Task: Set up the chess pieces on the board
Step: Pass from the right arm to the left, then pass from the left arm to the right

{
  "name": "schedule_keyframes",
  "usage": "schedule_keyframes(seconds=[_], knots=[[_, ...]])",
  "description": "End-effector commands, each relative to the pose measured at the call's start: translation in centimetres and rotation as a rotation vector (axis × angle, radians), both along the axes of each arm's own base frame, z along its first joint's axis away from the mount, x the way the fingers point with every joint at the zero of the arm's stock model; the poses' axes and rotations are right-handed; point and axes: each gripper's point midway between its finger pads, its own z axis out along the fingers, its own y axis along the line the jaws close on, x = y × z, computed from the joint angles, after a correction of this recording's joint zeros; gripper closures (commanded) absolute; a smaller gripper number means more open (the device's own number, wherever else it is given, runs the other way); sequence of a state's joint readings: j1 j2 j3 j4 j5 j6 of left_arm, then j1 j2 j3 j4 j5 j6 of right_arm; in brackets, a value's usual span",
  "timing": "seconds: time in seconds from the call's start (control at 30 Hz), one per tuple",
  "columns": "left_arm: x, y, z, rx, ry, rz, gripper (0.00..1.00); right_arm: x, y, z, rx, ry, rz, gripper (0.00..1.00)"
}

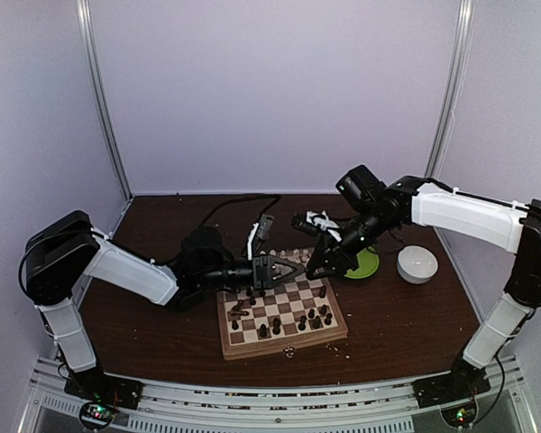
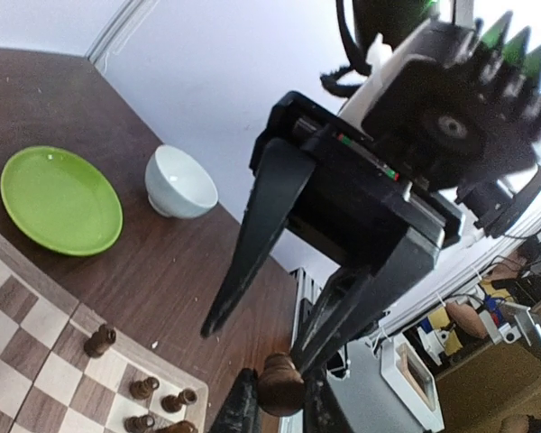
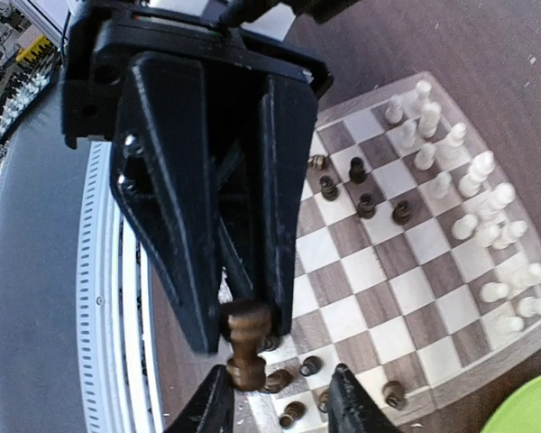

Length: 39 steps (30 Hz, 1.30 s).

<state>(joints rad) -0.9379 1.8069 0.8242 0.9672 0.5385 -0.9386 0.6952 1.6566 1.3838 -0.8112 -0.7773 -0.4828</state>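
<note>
So the board (image 3: 370, 271) sits right under both sets of my fingertips. It's a chequered wooden square, light and dark brown, with a thick box-like edge.

My two grippers meet nose to nose above its far edge. The left gripper (image 3: 246, 317) is pinched shut on the rounded head of one dark brown piece (image 3: 246, 361), which hangs straight down from the tips. My right gripper (image 3: 284, 406) has its fingers spread, one either side of that piece's base. From my wrist view I can't tell if the nearer finger touches it.

Just behind my right fingers is a round green plate (image 2: 59, 200), its glossy face plain green all over, and from overhead my right gripper covers part of it. A white bowl (image 2: 180, 185) stands just past the plate, further out from my right fingers, on the brown table.

Then the little stuff. The pale cream pieces (image 3: 481, 166) are upright in two loose rows along one side of the board. The other dark pieces (image 3: 367, 206) are scattered across the opposite half, a few upright mid-board. Several stand upright right below my right fingertips.
</note>
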Motion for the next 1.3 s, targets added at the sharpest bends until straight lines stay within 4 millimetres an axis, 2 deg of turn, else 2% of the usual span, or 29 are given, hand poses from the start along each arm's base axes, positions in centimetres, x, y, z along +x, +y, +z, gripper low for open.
schedule_keyframes(seconds=[0.0,0.13,0.2,0.5,0.67,0.73,0.87,1.27], knots=[[1.1,0.6,5.2,-0.216,-0.051,0.080,0.92,1.8,-2.2,7.2,0.204,-0.166,-0.096,0.60],[1.9,1.1,7.6,-0.401,0.012,0.100,0.92,1.1,-3.2,10.3,0.351,-0.284,-0.131,0.55],[2.3,1.0,7.8,-0.449,0.050,0.098,0.92,0.8,-3.1,10.8,0.389,-0.305,-0.123,0.54],[1.3,0.3,9.8,-0.499,0.071,0.069,0.92,0.7,-1.3,10.8,0.434,-0.277,-0.063,0.53],[1.0,0.1,10.9,-0.521,0.062,0.053,0.92,0.2,-0.7,9.6,0.423,-0.234,-0.048,0.52],[0.9,0.0,11.1,-0.525,0.063,0.049,0.92,0.1,-0.5,9.7,0.436,-0.228,-0.049,0.53],[0.7,-0.1,11.1,-0.526,0.063,0.045,0.92,0.0,-0.3,10.0,0.456,-0.226,-0.049,0.58],[0.6,0.1,11.0,-0.523,0.062,0.051,0.92,-0.1,0.0,9.2,0.442,-0.206,-0.049,0.81]])
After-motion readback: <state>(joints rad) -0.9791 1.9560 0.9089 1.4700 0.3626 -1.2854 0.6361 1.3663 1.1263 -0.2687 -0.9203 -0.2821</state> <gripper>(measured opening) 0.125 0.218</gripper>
